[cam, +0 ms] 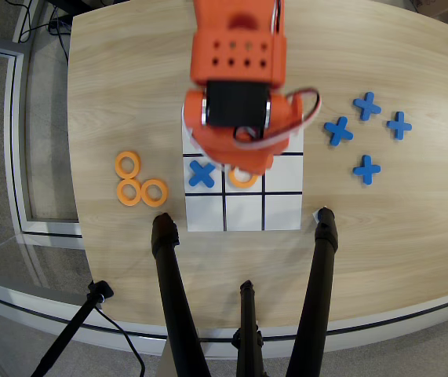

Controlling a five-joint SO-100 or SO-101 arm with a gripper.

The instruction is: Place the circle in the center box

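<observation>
The orange arm reaches down from the top of the overhead view, and its gripper hangs over the middle of the white 3x3 grid sheet. An orange ring, the circle, lies within the center box. Its upper part is covered by the gripper's tip. The fingers are hidden under the arm's body, so I cannot tell whether they hold the ring. A blue cross lies in the middle-left square.
Three more orange rings lie on the wooden table left of the grid. Several blue crosses lie to its right. Black tripod legs stand at the table's near edge, just below the grid.
</observation>
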